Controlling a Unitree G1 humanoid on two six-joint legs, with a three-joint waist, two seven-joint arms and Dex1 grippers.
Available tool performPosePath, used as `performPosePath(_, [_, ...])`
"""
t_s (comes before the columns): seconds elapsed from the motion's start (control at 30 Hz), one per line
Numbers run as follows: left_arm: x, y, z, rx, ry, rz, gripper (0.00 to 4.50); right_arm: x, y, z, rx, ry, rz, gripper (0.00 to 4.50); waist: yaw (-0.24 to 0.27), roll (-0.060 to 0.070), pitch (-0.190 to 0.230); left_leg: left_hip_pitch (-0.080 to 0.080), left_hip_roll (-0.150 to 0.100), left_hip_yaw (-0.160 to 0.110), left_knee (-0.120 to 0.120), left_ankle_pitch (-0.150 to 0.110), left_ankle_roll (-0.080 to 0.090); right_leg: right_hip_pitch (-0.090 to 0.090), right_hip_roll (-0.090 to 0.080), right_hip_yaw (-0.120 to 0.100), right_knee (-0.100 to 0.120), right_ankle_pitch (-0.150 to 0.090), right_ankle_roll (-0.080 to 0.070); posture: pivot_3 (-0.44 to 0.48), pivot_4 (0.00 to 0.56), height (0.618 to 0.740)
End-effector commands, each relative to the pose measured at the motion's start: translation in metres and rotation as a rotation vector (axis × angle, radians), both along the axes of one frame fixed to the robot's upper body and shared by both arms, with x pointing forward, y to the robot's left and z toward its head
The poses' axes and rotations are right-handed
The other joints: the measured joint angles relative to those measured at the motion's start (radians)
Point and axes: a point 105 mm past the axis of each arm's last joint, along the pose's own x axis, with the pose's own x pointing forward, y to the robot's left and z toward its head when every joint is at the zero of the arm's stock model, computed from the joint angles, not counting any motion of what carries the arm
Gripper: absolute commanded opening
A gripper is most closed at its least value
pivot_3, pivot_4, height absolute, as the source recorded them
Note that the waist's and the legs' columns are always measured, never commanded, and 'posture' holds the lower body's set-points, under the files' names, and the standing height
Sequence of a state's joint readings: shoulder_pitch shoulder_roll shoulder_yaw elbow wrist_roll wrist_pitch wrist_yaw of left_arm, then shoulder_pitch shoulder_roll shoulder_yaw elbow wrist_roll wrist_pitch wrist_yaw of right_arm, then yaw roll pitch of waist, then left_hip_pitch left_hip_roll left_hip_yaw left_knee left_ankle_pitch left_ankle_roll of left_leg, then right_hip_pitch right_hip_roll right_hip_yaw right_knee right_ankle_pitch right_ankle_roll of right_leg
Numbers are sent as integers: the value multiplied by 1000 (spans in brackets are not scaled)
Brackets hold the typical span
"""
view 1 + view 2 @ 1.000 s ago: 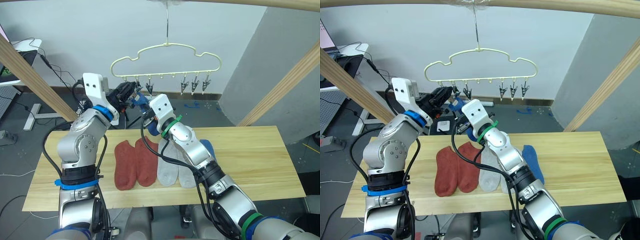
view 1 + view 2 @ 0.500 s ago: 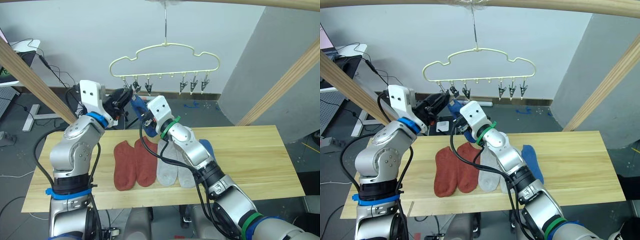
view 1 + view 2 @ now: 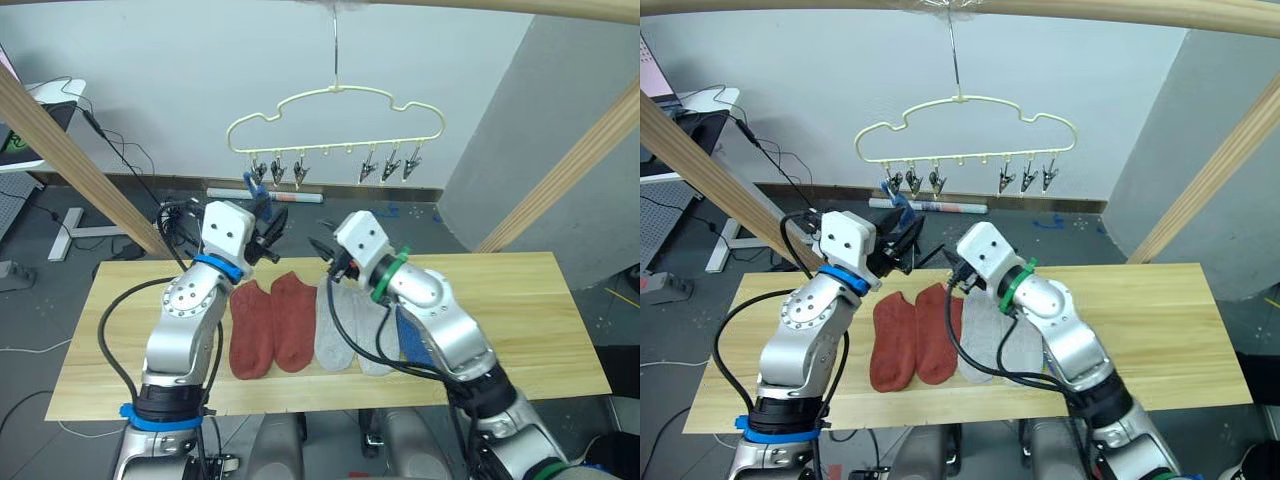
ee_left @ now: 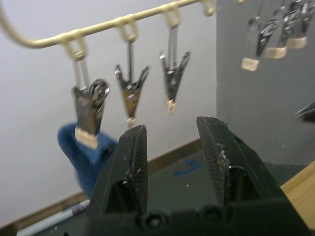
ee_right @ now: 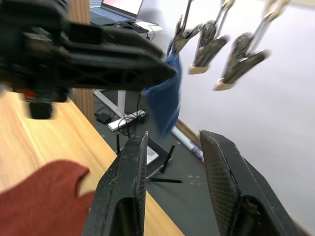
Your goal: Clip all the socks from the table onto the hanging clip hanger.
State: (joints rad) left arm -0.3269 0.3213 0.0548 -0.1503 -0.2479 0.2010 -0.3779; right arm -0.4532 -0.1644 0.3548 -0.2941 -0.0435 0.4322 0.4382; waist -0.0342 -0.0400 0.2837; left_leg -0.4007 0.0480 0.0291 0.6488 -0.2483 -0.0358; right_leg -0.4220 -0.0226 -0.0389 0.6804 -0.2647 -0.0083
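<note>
Sock one is up: a blue sock (image 3: 252, 187) now dangles from the end clip of the clip hanger (image 3: 336, 105).
Both claws, left claw (image 3: 272, 229) and right claw (image 3: 322, 250), have dropped below the hanger, parted and empty; five socks (image 3: 272, 323) wait on the counter (image 3: 520, 300) beneath it, the blue one partly hidden by the right arm.

Clip hanger (image 3: 335, 112): pale cream wire, cloud-shaped outline, hung by its hook, six metal clips below. One blue sock (image 3: 259, 191) is clipped on the leftmost clip, hanging down; the other five clips are seen bare.

On the light wooden tabletop (image 3: 510, 300), five socks are laid in a row, toes toward the near edge: two rust-red socks (image 3: 272, 325) side by side and touching, two light grey socks (image 3: 338, 335) just beside them, and a second blue sock (image 3: 414, 338) at the right end, partly hidden by the arm.
</note>
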Motion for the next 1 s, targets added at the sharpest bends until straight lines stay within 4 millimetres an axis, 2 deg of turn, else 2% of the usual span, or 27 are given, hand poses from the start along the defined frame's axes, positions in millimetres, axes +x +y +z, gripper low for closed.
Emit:
performPosePath(0.03, [6, -9, 9, -19, -79, 22, 1797, -14, -13, 22, 21, -44, 22, 1699, -3, 0, 0, 0, 0, 0, 0, 0, 0, 0, 0, 0, 0, 0, 0, -148, 282, 740])
performPosePath(0.3, [14, -19, 10, -71, -142, 82, 1797, -17, -32, 24, -6, -13, -27, 1699, -27, 0, 0, 0, 0, 1, 0, 0, 0, 0, 0, 1, -1, 0, 0, -200, 291, 740])
performPosePath(0.53, [16, -7, 9, -86, -166, 177, 1797, -16, -39, 24, -18, -3, -47, 1699, -41, 0, 0, 0, 0, 1, 0, 0, 1, 0, 0, 1, -1, 0, 0, -204, 290, 740])
performPosePath(1.0, [19, 2, 0, -98, -133, 212, 1797, -11, -43, 27, -14, -8, -68, 1699, -50, 0, 0, 0, 0, 1, 0, 0, 1, 0, 1, 1, -1, 0, 1, -208, 287, 740])
